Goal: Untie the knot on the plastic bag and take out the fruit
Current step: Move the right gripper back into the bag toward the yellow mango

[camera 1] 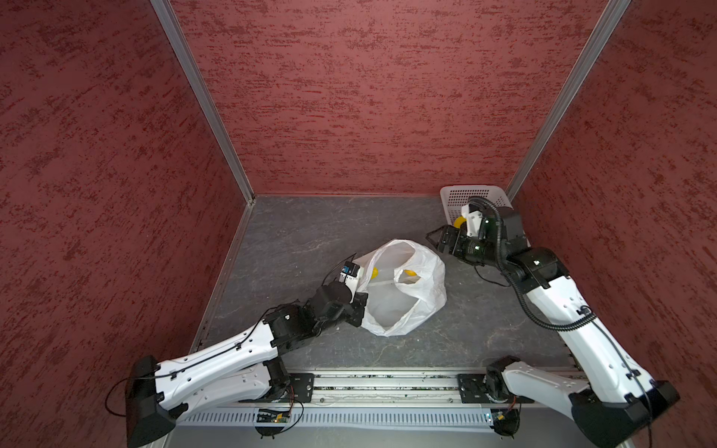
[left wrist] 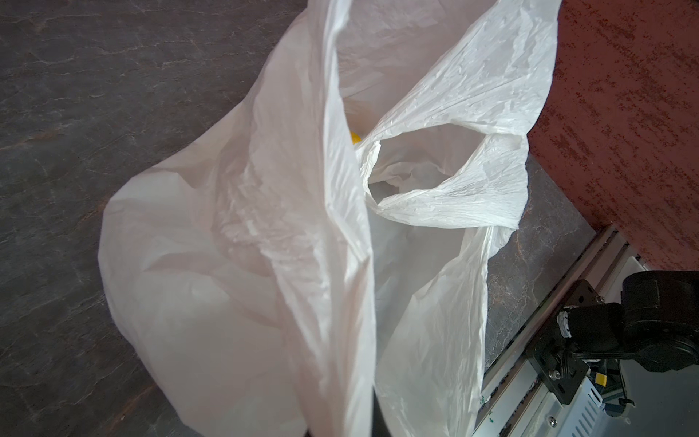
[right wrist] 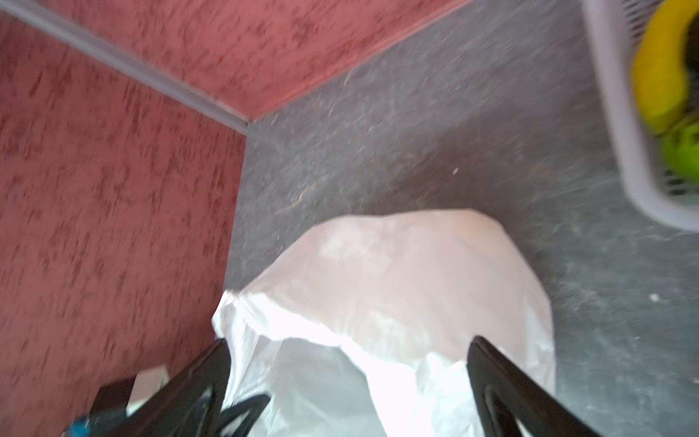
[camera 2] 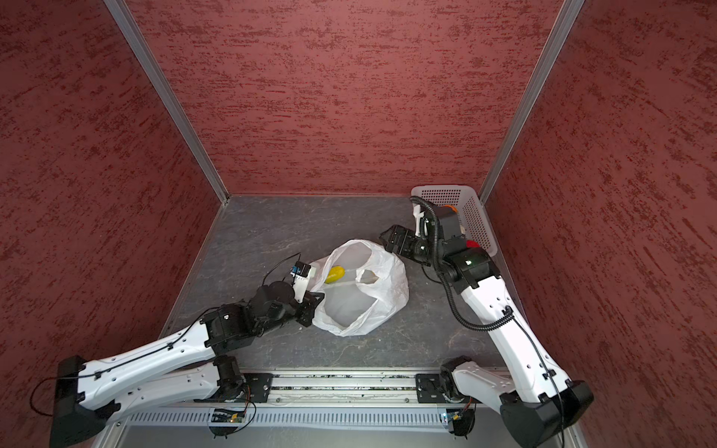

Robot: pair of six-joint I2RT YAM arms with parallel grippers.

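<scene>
My left claw (camera 1: 360, 310) is clamped on the plastic bag (camera 1: 403, 306) rim (mouth gaping); my right claw (right wrist: 350, 340) stands wide apart over it.

Heads up, your right wrist view is smeared with motion blur: the basket (right wrist: 614, 113) runs off the edge there, and the banana (right wrist: 660, 72) and the green piece (right wrist: 684, 151) in it are just blobs. In both top views the right arm (camera 1: 543, 279) covers most of that basket, and the left gripper (camera 1: 360, 310) has its tips buried behind the plastic bag (camera 1: 403, 306). Only a bit of yellow fruit (camera 2: 335, 274) peeks through the bag's mouth; plastic hides the rest of the inside from you.
</scene>
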